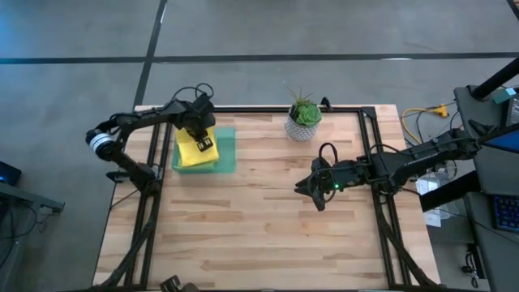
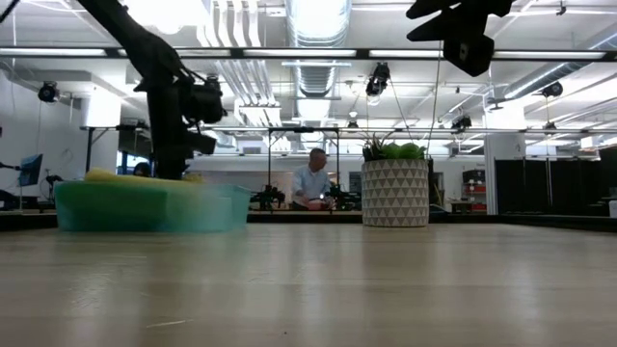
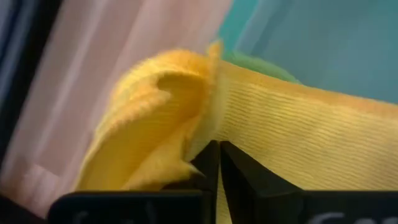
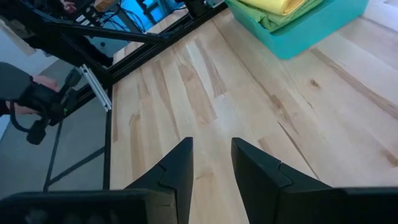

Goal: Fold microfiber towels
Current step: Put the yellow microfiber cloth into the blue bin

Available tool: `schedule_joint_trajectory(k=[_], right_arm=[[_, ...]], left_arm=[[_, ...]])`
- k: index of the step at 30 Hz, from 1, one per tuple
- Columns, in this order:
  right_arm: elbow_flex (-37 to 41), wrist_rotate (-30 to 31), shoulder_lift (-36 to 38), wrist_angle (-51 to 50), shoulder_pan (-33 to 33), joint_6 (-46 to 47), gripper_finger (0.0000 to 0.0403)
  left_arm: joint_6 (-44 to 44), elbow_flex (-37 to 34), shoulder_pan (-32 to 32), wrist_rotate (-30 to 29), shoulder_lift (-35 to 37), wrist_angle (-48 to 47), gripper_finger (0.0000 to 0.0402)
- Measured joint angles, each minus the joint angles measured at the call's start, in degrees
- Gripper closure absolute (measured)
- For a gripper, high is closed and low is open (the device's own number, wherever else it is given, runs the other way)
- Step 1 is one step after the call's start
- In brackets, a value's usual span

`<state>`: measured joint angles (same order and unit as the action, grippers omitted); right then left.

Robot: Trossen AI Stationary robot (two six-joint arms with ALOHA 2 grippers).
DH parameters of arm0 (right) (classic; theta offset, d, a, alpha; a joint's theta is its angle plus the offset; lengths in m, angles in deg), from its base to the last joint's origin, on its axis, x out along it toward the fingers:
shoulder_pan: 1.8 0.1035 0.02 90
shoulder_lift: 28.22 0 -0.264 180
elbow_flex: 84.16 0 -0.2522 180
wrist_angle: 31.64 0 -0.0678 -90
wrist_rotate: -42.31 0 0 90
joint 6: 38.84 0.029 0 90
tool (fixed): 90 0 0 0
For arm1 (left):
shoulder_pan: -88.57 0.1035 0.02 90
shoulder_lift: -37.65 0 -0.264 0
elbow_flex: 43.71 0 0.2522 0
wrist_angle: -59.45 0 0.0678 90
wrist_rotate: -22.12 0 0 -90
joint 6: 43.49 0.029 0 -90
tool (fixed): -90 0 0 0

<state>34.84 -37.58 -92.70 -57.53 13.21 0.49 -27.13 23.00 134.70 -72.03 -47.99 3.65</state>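
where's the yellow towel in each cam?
High: yellow microfiber towel in the see-through green plastic tray, far left, under the left pincer.
Low: left, above tray rim.
Left wrist: center to lower right, pinched.
Right wrist: top edge.
Landmark: the tray.

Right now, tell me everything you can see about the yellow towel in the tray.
The yellow towel is a soft ribbed microfiber cloth, lying bunched on top of the pile in the green tray at the table's far left. One edge is puckered into a raised fold, and the left gripper has its fingers shut on that fold. A green cloth peeks from underneath. The rest drapes flat across the pile.
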Motion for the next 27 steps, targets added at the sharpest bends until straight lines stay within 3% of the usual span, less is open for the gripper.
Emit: schedule_joint_trajectory(k=[8,16,20,24,27], right_arm=[[0.0,0.1,0.0,0.0,0.0,-0.4,0.0298],[0.0,0.5,-0.1,0.8,-0.1,-2.3,0.0298],[0.0,1.1,-1.2,3.7,-1.8,-2.9,0.0298],[0.0,-4.5,-4.3,10.3,-6.5,-4.5,0.0298],[0.0,-6.3,-7.0,14.3,-9.0,-5.9,0.0298]], left_arm=[[0.3,2.9,0.0,0.8,6.6,-1.1,0.0401],[0.9,2.7,0.2,-2.9,12.1,-10.7,0.0401],[-0.8,1.4,0.4,-0.6,17.4,-16.3,0.0402],[-6.4,-2.6,0.4,0.4,24.9,-21.7,0.0402],[-11.5,-6.3,0.4,-4.0,30.5,-23.0,0.0402]])
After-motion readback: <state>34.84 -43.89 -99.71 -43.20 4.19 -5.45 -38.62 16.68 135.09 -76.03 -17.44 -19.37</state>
